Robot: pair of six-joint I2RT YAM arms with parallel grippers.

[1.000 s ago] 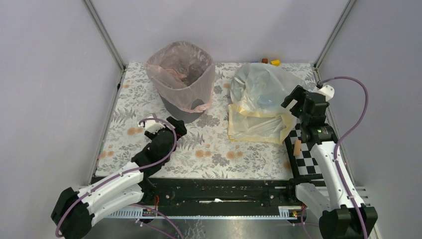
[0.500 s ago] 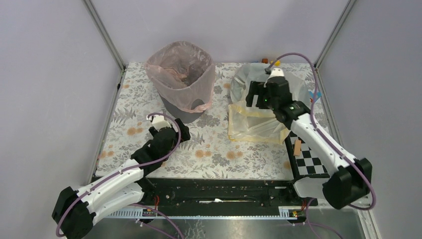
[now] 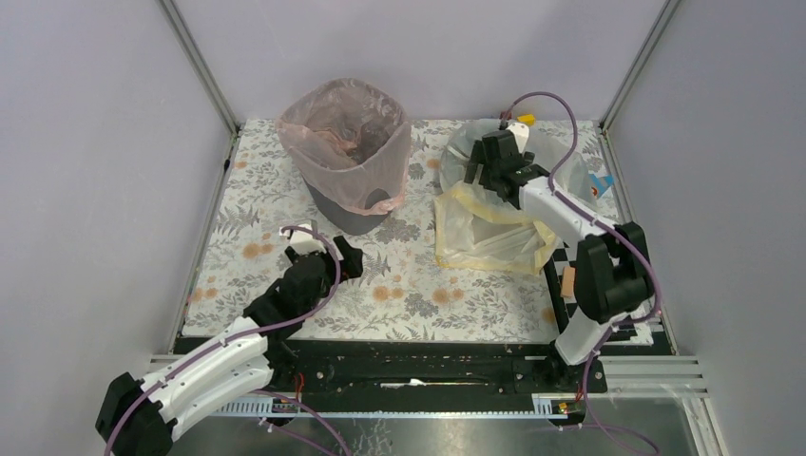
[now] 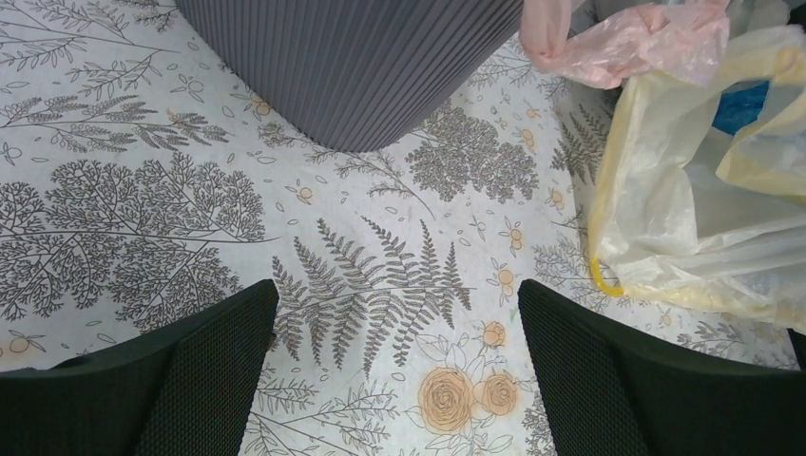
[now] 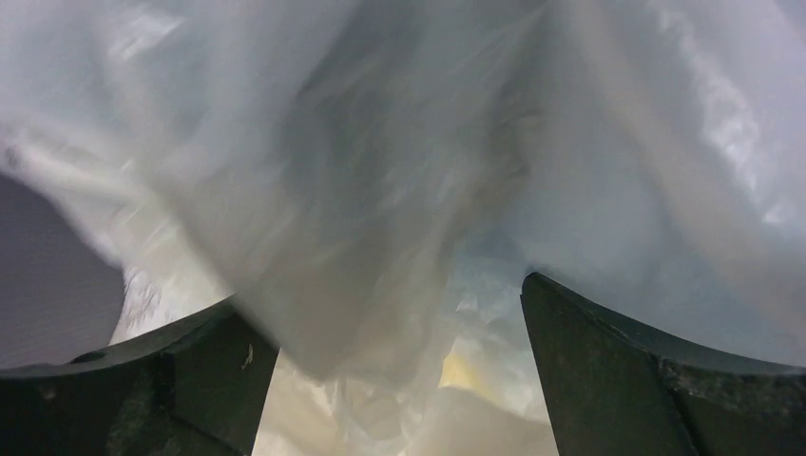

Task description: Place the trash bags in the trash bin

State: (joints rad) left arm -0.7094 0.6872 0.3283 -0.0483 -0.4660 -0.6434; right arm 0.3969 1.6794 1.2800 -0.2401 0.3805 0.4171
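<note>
The dark grey trash bin (image 3: 344,215) stands at the back left of the table. The pale pink trash bag (image 3: 323,119) lines it, its film folded over the rim and hanging down the sides. In the left wrist view the bin's base (image 4: 352,66) is ahead and a pink flap (image 4: 618,43) hangs at its right. My left gripper (image 3: 350,255) is open and empty (image 4: 399,370) above the floral cloth, short of the bin. My right gripper (image 3: 480,178) is open over the clear bag with the cream-yellow band (image 3: 489,237). Loose clear film (image 5: 380,190) lies between its fingers (image 5: 399,370).
The clear bag's yellow edge (image 4: 684,218) shows right of the left gripper. Small coloured blocks (image 3: 525,120) sit at the table's back edge, a blue item (image 3: 599,183) at the right edge. A checkerboard (image 3: 578,306) lies at the near right. Metal posts frame the table.
My right arm has swung from the right edge leftward and farther back, onto the top of the clear bag. My left gripper has drawn back slightly toward the near edge.
</note>
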